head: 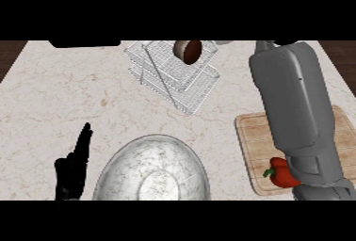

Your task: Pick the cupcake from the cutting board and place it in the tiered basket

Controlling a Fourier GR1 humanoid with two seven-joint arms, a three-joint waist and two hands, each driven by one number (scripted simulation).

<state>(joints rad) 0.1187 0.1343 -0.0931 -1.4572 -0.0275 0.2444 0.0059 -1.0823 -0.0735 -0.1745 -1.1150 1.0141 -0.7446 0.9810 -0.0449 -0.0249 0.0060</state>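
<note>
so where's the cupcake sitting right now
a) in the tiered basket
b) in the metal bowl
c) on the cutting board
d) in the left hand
a: the cupcake lies in the wire tiered basket at the counter's far side, while the cutting board holds only a red pepper, and the left hand rests open at the lower left, holding nothing.

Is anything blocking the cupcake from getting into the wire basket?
Nothing visible. The cupcake already lies on the top of the tiered basket. The right forearm reaches past the cutting board toward the counter's far edge; its hand is out of sight. The left hand rests open at lower left.
</note>
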